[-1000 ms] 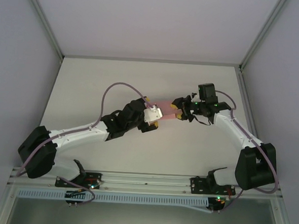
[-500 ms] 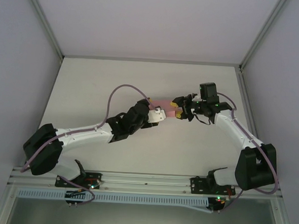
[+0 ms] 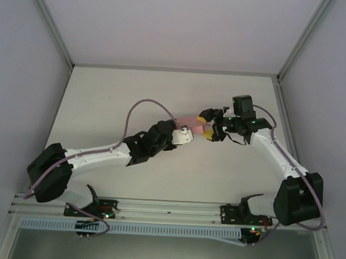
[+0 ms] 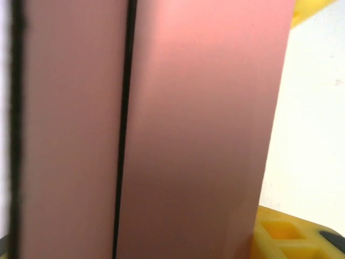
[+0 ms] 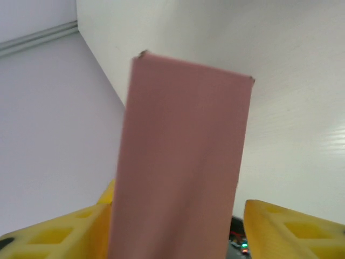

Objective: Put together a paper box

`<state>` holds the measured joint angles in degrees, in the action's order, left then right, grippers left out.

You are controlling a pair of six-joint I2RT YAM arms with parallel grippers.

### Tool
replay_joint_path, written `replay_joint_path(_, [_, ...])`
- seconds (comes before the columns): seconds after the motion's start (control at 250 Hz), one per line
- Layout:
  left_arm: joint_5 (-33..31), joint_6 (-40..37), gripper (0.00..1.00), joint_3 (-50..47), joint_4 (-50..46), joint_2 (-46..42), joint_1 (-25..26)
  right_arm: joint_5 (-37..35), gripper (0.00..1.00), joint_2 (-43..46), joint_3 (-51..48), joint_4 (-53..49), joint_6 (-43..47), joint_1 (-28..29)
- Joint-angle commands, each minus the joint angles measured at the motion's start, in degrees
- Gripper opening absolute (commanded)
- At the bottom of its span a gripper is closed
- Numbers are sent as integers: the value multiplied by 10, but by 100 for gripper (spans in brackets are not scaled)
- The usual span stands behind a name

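Left gripper (image 3: 182, 135) is seen near the middle of the table (image 3: 104, 102), brought up against the near-left end of the paper box (image 3: 189, 120). From the left wrist, pale pink panels are met at very close range, split by a dark slit, and one yellow finger (image 4: 294, 237) is seen beside the lower corner. The jaws are clamped on the card. The piece is probably steadied from this side so that its walls can be squared. To the right, the right gripper (image 3: 206, 126) is spread wide around the box's other end. One yellow finger (image 5: 64, 234) is laid against a panel edge, and the other finger (image 5: 294, 226) is kept just apart. A bracing rather than gripping role is suggested. No print, logo or label can be read on the cardstock.
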<state>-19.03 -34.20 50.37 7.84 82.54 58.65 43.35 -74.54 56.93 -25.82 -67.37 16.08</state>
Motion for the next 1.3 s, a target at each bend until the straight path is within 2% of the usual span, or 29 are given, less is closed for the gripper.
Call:
replay_joint_path(0.0, [28, 22, 47, 10, -45, -18, -2, -73, 73, 31, 41, -84, 103, -16])
replay_joint_path(0.096, [60, 35, 46, 27, -110, -19, -7, -158, 88, 55, 55, -112, 172, -31])
replay_joint_path(0.14, [72, 44, 46, 33, -133, -19, -11, -198, 100, 71, 56, -104, 211, -38])
replay_joint_path(0.248, [154, 45, 47, 54, -230, -13, -34, -254, 100, 124, 53, -47, 338, -54])
replay_joint_path(0.299, [170, 44, 46, 65, -262, -8, -44, -283, 100, 157, 48, -30, 405, -58])
replay_joint_path(0.375, [220, 26, 46, 76, -308, 2, -62, -366, 100, 216, 8, -4, 413, -58])
replay_joint_path(0.435, [270, 13, 45, 86, -341, 14, -79, -345, 100, 263, -49, 67, 443, -58])
replay_joint_path(0.515, [336, -11, 46, 101, -380, 39, -103, -255, 100, 295, -102, 144, 445, -58])
replay_joint_path(0.611, [338, -10, 46, 125, -406, 81, -118, -147, 100, 283, -128, 196, 433, -57])
replay_joint_path(0.703, [340, -15, 46, 147, -421, 117, -127, -87, 100, 239, -117, 153, 457, -54])
replay_joint_path(0.751, [343, -16, 46, 156, -421, 131, -132, -85, 99, 210, -106, 117, 474, -48])
replay_joint_path(0.846, [360, -24, 47, 169, -435, 148, -142, -91, 91, 159, -99, 89, 517, -18])
replay_joint_path(1.018, [366, -31, 48, 176, -440, 158, -149, -172, 85, 90, -79, 75, 594, 69])
replay_joint_path(1.094, [367, -32, 48, 177, -440, 160, -151, -188, 81, 59, -68, 80, 617, 82])
replay_joint_path(1.298, [373, -35, 49, 183, -444, 168, -153, -173, 80, -10, -46, 83, 723, 97])
